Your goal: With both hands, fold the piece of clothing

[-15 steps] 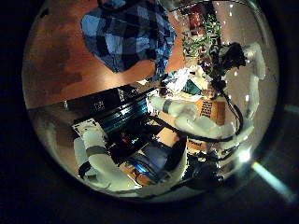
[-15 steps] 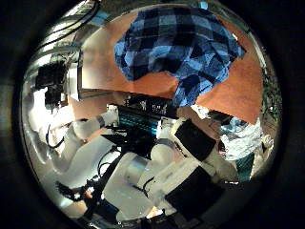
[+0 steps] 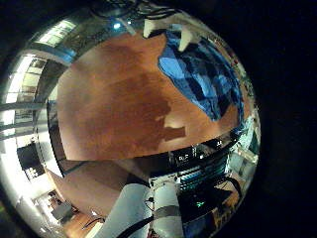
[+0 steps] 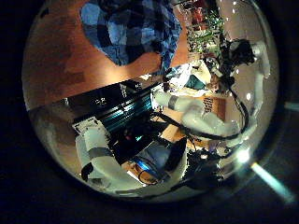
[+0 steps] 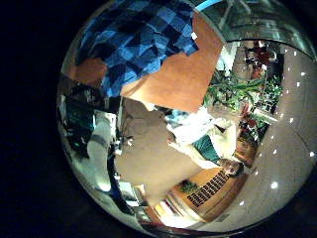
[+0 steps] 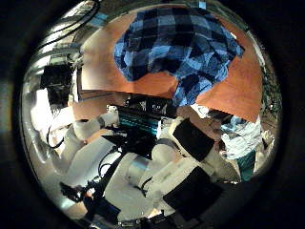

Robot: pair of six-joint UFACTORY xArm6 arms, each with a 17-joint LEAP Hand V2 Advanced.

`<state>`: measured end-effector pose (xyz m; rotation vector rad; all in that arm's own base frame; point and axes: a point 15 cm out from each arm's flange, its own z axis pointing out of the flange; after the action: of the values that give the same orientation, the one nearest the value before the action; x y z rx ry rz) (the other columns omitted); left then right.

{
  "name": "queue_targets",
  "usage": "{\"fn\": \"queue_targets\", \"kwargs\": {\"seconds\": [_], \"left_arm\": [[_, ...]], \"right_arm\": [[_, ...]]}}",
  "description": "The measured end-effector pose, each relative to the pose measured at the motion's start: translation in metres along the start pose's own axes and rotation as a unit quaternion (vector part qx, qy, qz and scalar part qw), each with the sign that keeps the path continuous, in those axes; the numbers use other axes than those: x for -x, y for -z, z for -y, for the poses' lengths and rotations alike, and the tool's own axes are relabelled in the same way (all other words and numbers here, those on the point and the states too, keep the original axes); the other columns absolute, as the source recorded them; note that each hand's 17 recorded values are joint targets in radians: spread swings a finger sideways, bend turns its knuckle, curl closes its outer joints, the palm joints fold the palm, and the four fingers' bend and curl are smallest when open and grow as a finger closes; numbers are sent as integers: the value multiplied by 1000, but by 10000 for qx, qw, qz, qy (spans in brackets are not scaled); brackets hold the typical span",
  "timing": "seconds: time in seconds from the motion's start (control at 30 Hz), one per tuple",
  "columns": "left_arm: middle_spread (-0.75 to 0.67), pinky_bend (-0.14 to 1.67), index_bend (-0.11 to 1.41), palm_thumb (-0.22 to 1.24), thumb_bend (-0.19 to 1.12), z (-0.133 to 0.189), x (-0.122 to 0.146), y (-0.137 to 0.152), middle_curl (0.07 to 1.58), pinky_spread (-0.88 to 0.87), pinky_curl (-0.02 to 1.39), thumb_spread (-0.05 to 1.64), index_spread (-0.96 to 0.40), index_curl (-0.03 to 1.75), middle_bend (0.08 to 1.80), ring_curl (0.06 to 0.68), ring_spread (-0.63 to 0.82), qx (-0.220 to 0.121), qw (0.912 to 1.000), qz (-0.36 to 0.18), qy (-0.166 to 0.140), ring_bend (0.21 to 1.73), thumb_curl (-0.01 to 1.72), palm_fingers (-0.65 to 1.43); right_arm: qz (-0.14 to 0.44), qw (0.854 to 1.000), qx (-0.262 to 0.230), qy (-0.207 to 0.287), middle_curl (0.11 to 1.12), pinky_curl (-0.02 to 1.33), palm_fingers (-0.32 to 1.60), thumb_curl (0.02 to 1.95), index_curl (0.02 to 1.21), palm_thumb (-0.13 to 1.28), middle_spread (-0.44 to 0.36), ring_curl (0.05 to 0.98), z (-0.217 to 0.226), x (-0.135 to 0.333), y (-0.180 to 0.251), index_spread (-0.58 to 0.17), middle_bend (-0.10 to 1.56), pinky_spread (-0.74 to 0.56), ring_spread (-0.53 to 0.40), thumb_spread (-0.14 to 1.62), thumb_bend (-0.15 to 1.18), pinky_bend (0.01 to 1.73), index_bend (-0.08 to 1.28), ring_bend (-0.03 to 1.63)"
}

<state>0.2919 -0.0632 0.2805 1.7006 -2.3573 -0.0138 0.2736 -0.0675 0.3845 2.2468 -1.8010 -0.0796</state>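
Finger state: can't tell for either hand, only two fingertips visible in one left palm view. No cloth against a palm; both hands are off the garment and above it. The blue-and-black plaid shirt (image 6: 181, 48) lies crumpled in a heap on the brown wooden table (image 3: 109, 99), with bare wood around it. From the right palm it fills more of the view (image 5: 139, 40) than from the left (image 4: 131, 23). White arm (image 6: 162, 176) visible below the table edge.
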Motion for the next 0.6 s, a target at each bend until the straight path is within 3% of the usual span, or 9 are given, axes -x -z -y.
{"fn": "queue_targets", "kwargs": {"seconds": [0.13, 0.23, 0.47, 0.6], "left_arm": [[246, 188, 229, 158, -5, 17, -6, -18, 308, 526, 303, 1014, -107, 342, 180, 217, 515, -146, 9994, 261, -173, 421, 263, 39], [233, 188, 217, 173, -20, 30, -20, -35, 306, 529, 299, 1013, -108, 351, 180, 216, 522, -227, 9973, 507, -477, 418, 273, 40], [215, 191, 177, 165, -27, 32, -58, -77, 307, 535, 297, 998, -75, 351, 185, 220, 526, 125, 9944, 580, -874, 432, 282, 32], [180, 190, 185, 174, -26, 47, -73, -97, 309, 535, 294, 993, -92, 354, 186, 220, 520, 36, 9919, 649, -1095, 434, 287, 41]], "right_arm": [[24, 9997, 33, -255, 326, 286, 189, 375, 313, 617, 15, 230, 0, 1, -2, -356, 193, 332, 178, 1253, -17, 298, 176, 324], [7, 9992, 50, -406, 325, 286, 206, 371, 313, 619, 13, 232, -2, 2, -1, -357, 190, 335, 171, 1258, -14, 295, 173, 328], [-25, 9977, 25, -672, 328, 286, 239, 364, 314, 620, 13, 236, -3, 6, 2, -350, 195, 341, 166, 1262, -14, 280, 174, 329], [-11, 9975, 54, -702, 329, 286, 246, 360, 316, 618, 12, 238, -2, 6, 0, -351, 193, 343, 165, 1265, -16, 270, 173, 331]]}}
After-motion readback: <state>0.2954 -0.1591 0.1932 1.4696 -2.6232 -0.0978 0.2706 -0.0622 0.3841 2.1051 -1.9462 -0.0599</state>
